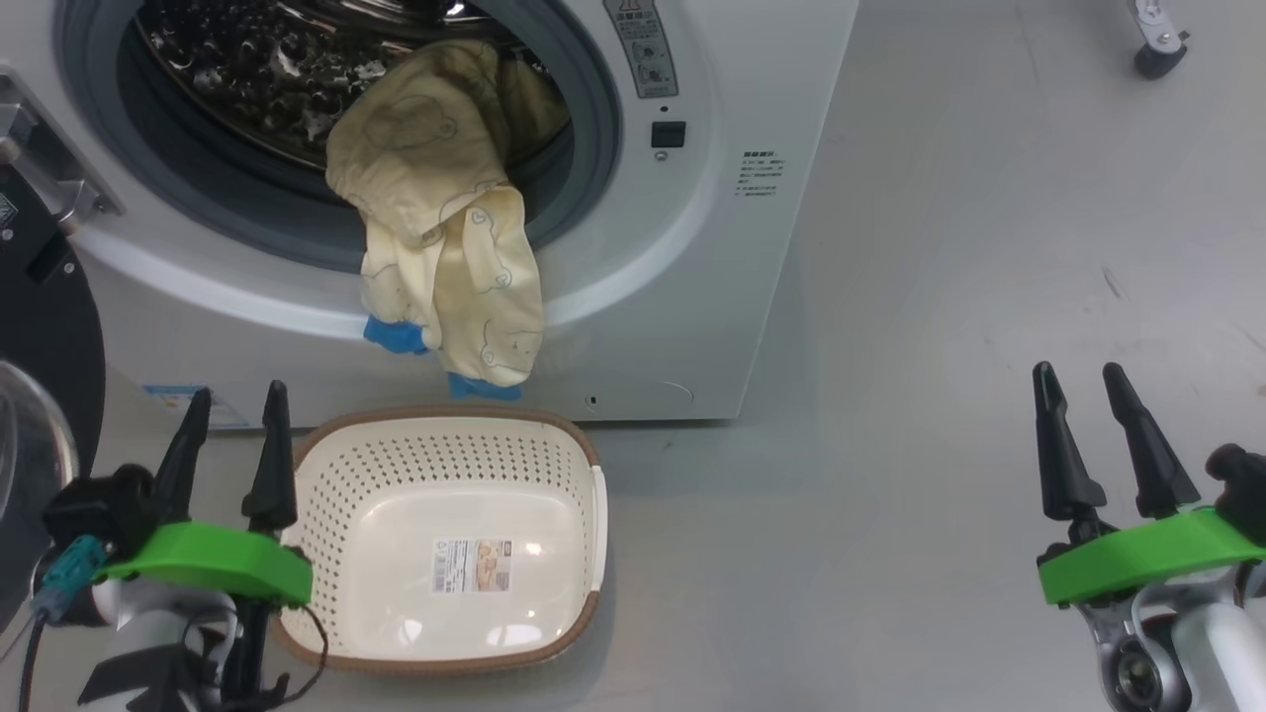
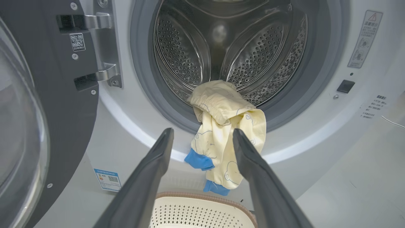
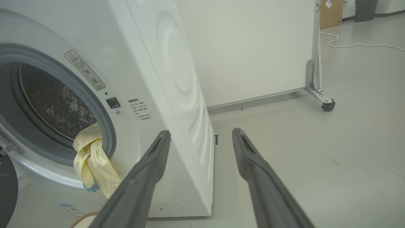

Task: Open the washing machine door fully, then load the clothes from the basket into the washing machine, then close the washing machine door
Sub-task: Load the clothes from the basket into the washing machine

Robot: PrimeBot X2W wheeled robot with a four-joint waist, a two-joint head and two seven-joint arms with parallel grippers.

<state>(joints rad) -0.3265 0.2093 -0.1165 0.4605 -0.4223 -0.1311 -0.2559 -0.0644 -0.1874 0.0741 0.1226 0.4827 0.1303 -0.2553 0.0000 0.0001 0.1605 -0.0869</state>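
A: Our left gripper [image 1: 238,394] and right gripper [image 1: 1076,371] hang spread, empty. The washing machine door [image 1: 49,326] stands open at nine o'clock.

B: The basket [image 1: 445,413] is bare; the clothes [image 1: 445,267] droop over the gasket [image 1: 593,138] at six o'clock. We should pinch low, then push deep.

Yellow clothes [image 1: 445,257] draped over washing machine [image 1: 692,297] rim
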